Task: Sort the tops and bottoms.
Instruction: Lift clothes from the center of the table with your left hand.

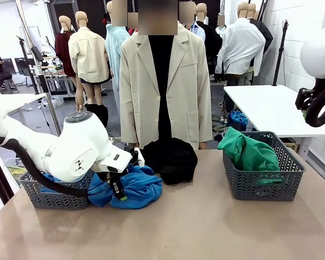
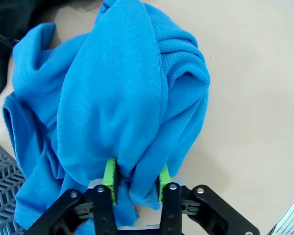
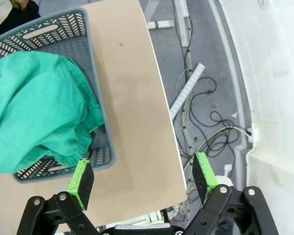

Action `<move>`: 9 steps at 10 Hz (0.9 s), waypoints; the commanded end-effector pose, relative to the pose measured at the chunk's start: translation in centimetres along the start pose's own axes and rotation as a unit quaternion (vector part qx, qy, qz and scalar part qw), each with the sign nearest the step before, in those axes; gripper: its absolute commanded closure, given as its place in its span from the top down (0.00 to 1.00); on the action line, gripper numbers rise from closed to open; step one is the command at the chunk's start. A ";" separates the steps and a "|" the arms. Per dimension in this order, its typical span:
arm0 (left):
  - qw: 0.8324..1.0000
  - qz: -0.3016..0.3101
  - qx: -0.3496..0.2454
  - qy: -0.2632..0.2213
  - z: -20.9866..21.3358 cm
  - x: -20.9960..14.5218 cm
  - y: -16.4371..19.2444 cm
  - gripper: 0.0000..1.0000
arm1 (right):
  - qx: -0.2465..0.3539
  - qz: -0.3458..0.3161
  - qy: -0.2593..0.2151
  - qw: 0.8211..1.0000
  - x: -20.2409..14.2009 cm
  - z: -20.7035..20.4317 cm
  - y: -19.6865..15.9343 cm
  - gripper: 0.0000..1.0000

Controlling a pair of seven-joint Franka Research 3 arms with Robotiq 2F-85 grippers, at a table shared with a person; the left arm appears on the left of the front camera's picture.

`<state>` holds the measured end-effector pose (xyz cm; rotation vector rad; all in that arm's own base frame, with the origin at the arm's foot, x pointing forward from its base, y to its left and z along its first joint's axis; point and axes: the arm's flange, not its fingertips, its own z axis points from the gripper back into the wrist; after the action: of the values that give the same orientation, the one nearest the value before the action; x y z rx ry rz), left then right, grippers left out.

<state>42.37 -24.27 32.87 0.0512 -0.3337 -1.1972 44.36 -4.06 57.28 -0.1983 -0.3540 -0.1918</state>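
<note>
The tan table (image 1: 206, 233) spans the lower half of the front view, and a person (image 1: 162, 92) in a beige jacket stands behind its far edge at upper centre. The left arm (image 1: 70, 146) comes in from the left edge and bends down across the lower left. 2 grey baskets sit on the table. The right basket (image 1: 260, 187) is at centre right and holds 1 garment, the green bottom (image 1: 252, 154), bunched up and rising above the rim; in the right wrist view the same basket (image 3: 95, 93) fills the upper left, with the green bottom (image 3: 39, 107) spread over most of its floor and draped over its lower-left rim. The left basket (image 1: 49, 199) is at lower left, largely hidden behind the arm; some blue cloth shows above its rim, but I cannot tell whether that is a separate garment. The blue top (image 1: 143, 187) lies crumpled on the table just right of the left basket, lower centre-left, and touches it. The black bottom (image 1: 170, 158) lies in a heap at centre, just behind the blue top and in front of the person. The left gripper (image 1: 119, 196) points down into the blue top; in the left wrist view its 2 green pads (image 2: 110, 178) are pinched on a fold of the blue top (image 2: 122, 98), with a corner of the left basket (image 2: 1, 191) at lower left. The right gripper (image 3: 143, 176) is spread wide with nothing between its pads, above the table's edge beside the right basket.
</note>
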 end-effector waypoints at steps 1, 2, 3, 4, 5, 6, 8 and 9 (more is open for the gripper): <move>1.000 0.013 -0.006 -0.003 0.0 -0.1 -0.2 0.00 | 0.008 -0.001 -0.005 1.000 0.2 -0.1 0.0 1.00; 1.000 0.014 -0.008 -0.003 0.1 -0.2 -0.2 0.00 | 0.008 -0.001 -0.005 1.000 0.2 -0.1 0.0 1.00; 1.000 0.016 -0.012 -0.003 0.3 -0.2 -0.3 0.00 | 0.008 -0.001 -0.005 1.000 0.2 -0.1 0.0 1.00; 1.000 0.020 -0.016 -0.005 0.9 0.0 -0.6 0.00 | 0.008 -0.001 -0.005 1.000 0.2 -0.1 0.0 1.00; 0.999 0.024 -0.026 -0.005 1.8 0.3 -0.7 0.00 | 0.008 -0.001 -0.005 1.000 0.2 -0.1 0.0 1.00; 0.999 0.039 -0.029 -0.007 3.3 0.6 -0.6 0.00 | 0.008 -0.001 -0.005 1.000 0.2 -0.1 0.0 1.00; 0.997 0.052 -0.047 -0.032 9.1 2.5 -1.1 0.00 | 0.008 -0.001 -0.005 1.000 0.2 -0.1 0.0 1.00; 0.997 0.041 -0.062 -0.019 13.4 4.3 -1.1 0.00 | 0.008 -0.001 -0.005 1.000 0.2 -0.1 0.0 1.00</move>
<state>39.41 -26.62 41.66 -0.0663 -0.3244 -1.1216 44.37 -4.07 57.28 -0.1983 -0.3538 -0.1918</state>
